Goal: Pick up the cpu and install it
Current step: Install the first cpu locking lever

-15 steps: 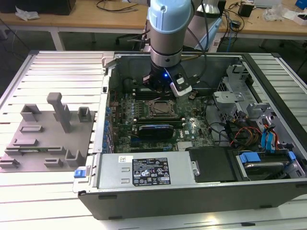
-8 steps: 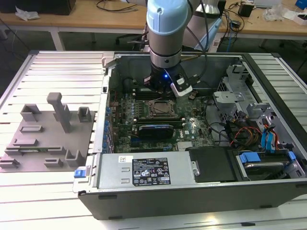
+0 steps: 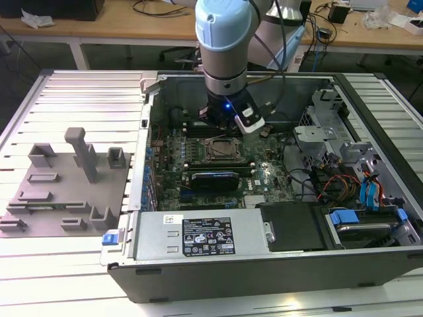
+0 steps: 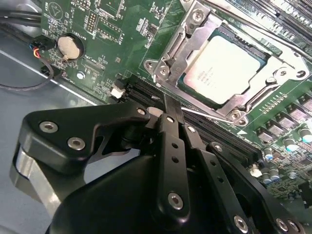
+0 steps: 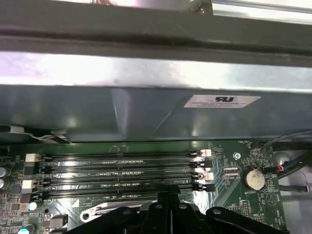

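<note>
Fingers (image 4: 165, 105) of the gripper (image 4: 168, 100) we see pressed together, holding nothing, above the memory slots (image 5: 122, 170); we find the cpu (image 4: 226, 68) already seated in its socket frame (image 4: 183, 48) on the motherboard (image 4: 122, 29)

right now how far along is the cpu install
Done: the cpu already sits in the motherboard socket, inside the metal socket frame. In hand: nothing; the end effector is shut and empty, its tip beside the socket over the memory slots. Whether the frame is latched can't be told.
</note>
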